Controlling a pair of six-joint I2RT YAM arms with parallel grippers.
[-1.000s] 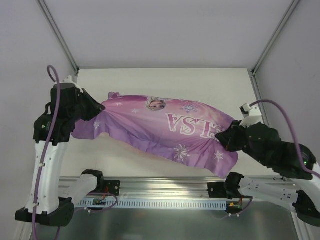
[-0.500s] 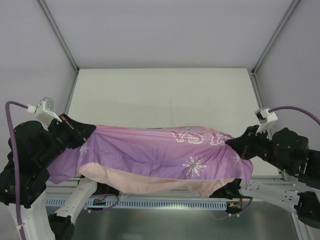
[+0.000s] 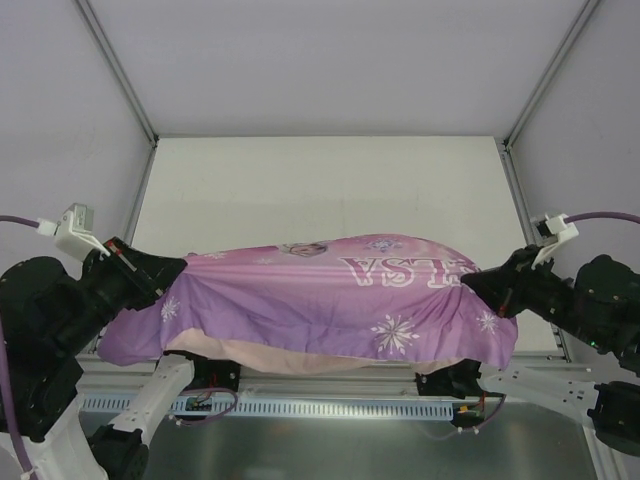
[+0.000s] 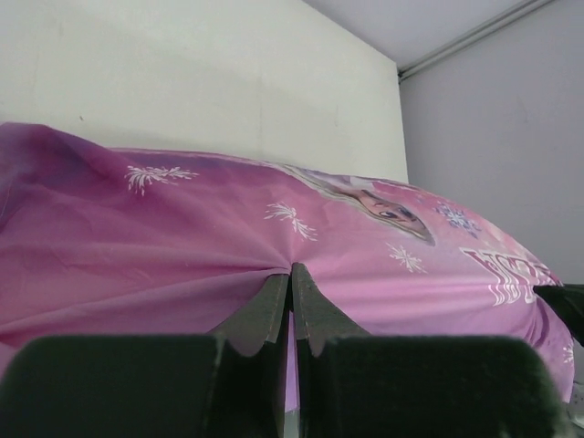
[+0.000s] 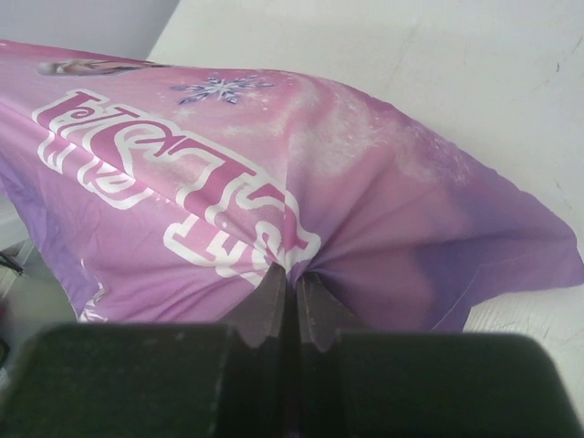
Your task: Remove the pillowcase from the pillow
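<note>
Shows black joint housings [image 3: 50, 310] over white link shells [image 3: 160, 385]. Carries a purple cable [image 3: 605, 215] and white camera block [image 3: 556, 232] at each wrist. Ends in black left hand [image 4: 291, 271] and right hand [image 5: 294, 281], fingers [image 4: 265, 310] notched.

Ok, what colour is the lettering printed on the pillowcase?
White lettering on the purple-pink pillowcase; clearest in the right wrist view.

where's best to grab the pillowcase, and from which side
Pinch the pillowcase at its two ends, one from each side, as the left gripper and right gripper do: thin cloth gathers into folds there and hangs stretched between.
</note>
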